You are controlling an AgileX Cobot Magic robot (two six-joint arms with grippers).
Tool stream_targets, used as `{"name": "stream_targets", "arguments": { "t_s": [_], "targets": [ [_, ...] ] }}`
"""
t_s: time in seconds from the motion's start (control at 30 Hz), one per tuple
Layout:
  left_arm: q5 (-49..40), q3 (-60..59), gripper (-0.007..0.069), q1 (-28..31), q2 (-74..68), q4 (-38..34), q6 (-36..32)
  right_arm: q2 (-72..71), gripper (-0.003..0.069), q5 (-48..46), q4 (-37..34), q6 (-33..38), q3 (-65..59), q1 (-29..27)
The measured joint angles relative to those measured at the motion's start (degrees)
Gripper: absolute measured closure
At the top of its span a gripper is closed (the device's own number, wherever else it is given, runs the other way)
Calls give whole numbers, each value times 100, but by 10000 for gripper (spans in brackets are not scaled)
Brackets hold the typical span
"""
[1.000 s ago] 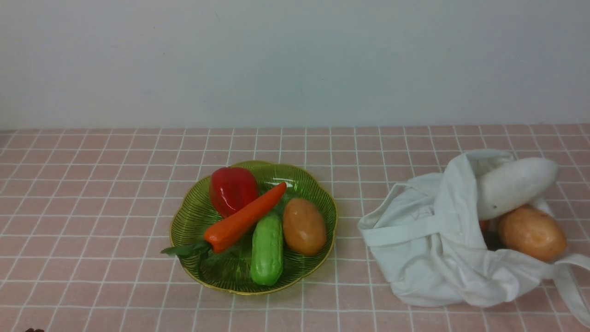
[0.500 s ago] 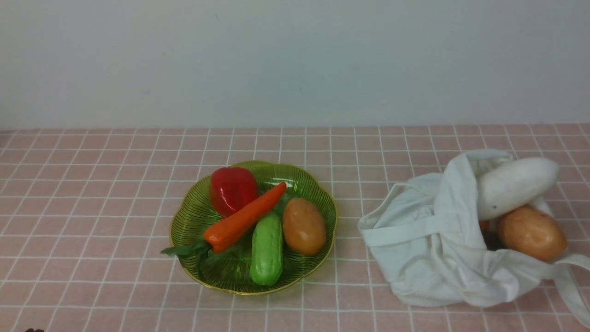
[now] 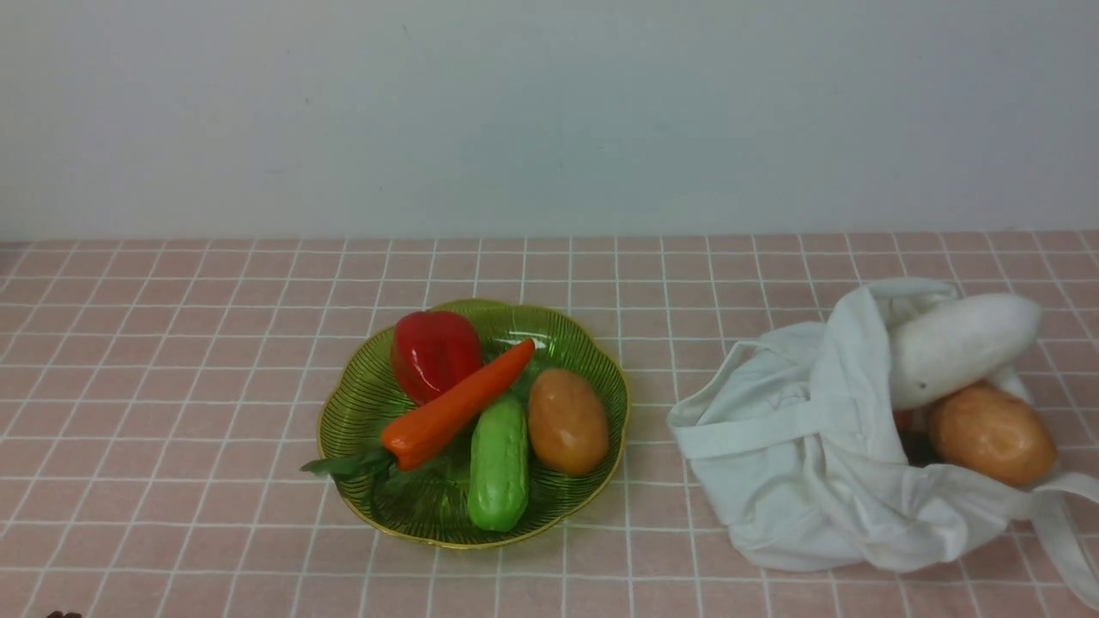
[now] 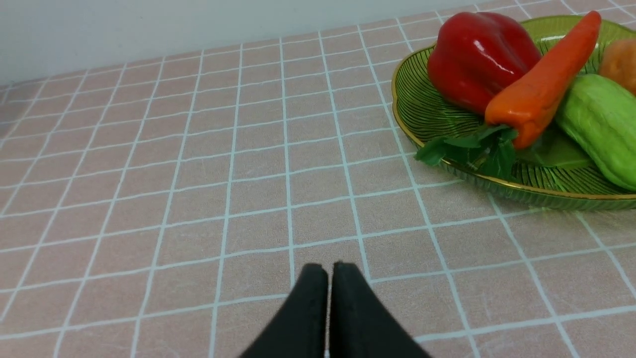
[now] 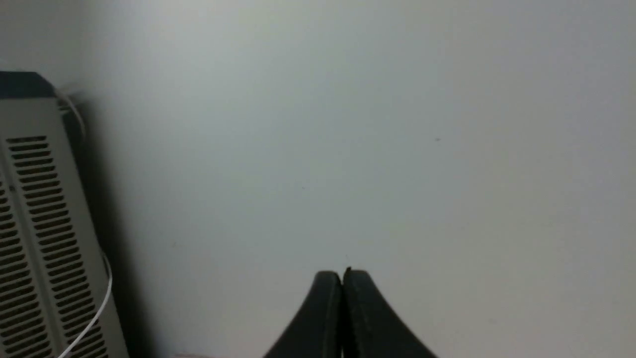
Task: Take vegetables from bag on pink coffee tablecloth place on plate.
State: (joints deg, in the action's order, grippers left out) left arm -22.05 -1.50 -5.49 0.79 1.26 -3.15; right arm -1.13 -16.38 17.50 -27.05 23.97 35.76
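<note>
The green plate (image 3: 361, 403) sits on the pink tablecloth (image 3: 172, 360) and holds a carrot (image 3: 455, 403), a tan potato (image 3: 567, 422), a red pepper (image 3: 434, 352) and a green cucumber (image 3: 498, 463). The white bag (image 3: 790, 446) lies at the right with a white radish (image 3: 962, 348) and a second potato (image 3: 992, 433) at its mouth. My left gripper (image 4: 328, 268) is shut and empty over the cloth, apart from the plate (image 4: 422, 109), carrot (image 4: 546, 79) and pepper (image 4: 477, 54). My right gripper (image 5: 343, 273) is shut and empty, facing a bare wall. Neither gripper shows in the front view.
A pale wall (image 3: 549, 112) backs the table. A grey vented box (image 5: 35, 238) with a white cable stands by the wall in the right wrist view. A bag strap (image 3: 1065, 532) trails to the front right.
</note>
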Motion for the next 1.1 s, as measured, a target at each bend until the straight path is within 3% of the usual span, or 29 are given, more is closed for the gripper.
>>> {"name": "stream_targets", "arguments": {
  "t_s": [0.1,0.27,0.4,0.53,0.67,0.8,1.1],
  "targets": [
    [0,0,629,0,0,0,0,0,672,460,-1188,1400,-245,0],
    [0,0,629,0,0,0,0,0,672,522,-2058,2384,-389,0],
    [0,0,629,0,0,0,0,0,672,522,-2086,2517,-582,-96],
    [0,0,629,0,0,0,0,0,672,511,-2054,2537,-1047,-1010],
    [0,0,629,0,0,0,0,0,672,370,-2036,2537,-1869,-2578],
    [0,0,629,0,0,0,0,6,672,43,-2030,2537,-2524,-3490],
    [0,0,629,0,0,0,0,13,673,-506,-1900,2537,-2535,-3616]
  ]
}}
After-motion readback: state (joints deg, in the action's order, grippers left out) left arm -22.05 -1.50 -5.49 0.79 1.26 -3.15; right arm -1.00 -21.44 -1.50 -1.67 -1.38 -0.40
